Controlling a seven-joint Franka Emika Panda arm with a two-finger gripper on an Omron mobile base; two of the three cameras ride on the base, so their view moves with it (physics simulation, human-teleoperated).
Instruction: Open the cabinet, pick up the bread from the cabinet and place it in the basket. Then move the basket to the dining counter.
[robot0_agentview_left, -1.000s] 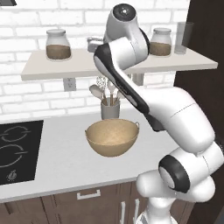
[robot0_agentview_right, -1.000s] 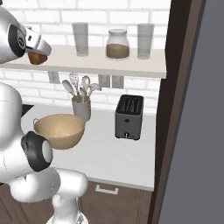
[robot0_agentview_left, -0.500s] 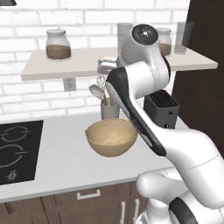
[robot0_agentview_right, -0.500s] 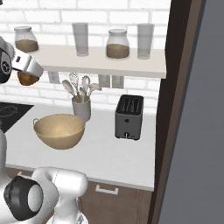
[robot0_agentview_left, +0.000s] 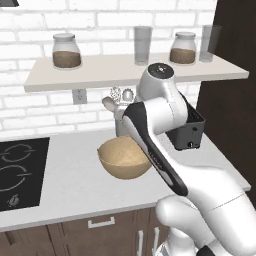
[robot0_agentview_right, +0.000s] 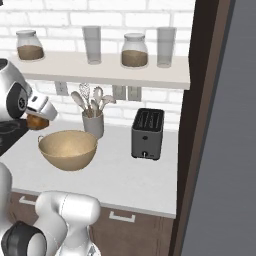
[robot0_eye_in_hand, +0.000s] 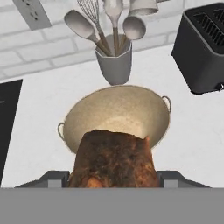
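Dark-brown and rough-crusted, the bread (robot0_eye_in_hand: 114, 159) is seen as one roundish lump clamped between the two fingers of the gripper (robot0_agentview_right: 39, 116), which are closed against its sides; in the hand view it is held above the near rim of the basket (robot0_eye_in_hand: 116, 114), apart from it. The basket is a single tan bowl of fine woven texture, round, thin-rimmed, with two small loop handles, and it is set on the pale worktop (robot0_agentview_left: 75, 180). In the right base view the bread (robot0_agentview_right: 37, 121) is seen as a small brown lump under the white hand, just above and left of the basket (robot0_agentview_right: 68, 149). Just behind the basket a grey cylindrical utensil pot (robot0_eye_in_hand: 114, 64) is placed, from which pale spoons and one wire whisk stick out. One black boxy toaster (robot0_agentview_right: 147, 133) with two slots is stood to the right of it on the worktop. On the pale shelf (robot0_agentview_right: 105, 69) against the white brick wall, two glass jars with brown filling (robot0_agentview_right: 134, 51) and two clear tall glasses (robot0_agentview_right: 92, 44) are counted. A black cooktop (robot0_agentview_left: 20, 172) with ring marks is set into the worktop at the left.
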